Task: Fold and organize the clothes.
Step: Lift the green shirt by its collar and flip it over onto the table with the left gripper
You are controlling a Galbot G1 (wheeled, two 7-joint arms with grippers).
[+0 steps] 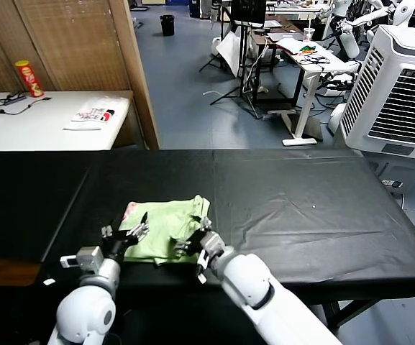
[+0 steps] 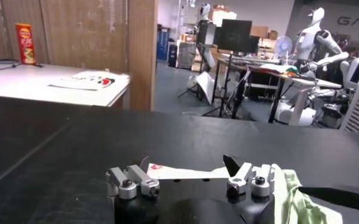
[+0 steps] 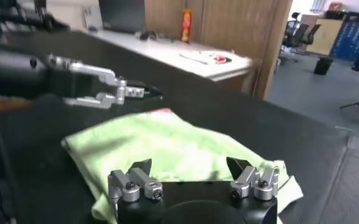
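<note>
Thin pale-green fabric, the shirt [image 1: 165, 228] is seen folded on the black worktop [image 1: 301, 208] at lower centre, judged light, limp and easily creased, best pinched at a near edge, with left tool [image 1: 137, 231] and right tool [image 1: 190, 243] both wide open, empty.

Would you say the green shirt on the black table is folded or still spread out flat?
Folded: the shirt lies as a compact, layered rectangle on the table, no sleeves spread out.
</note>
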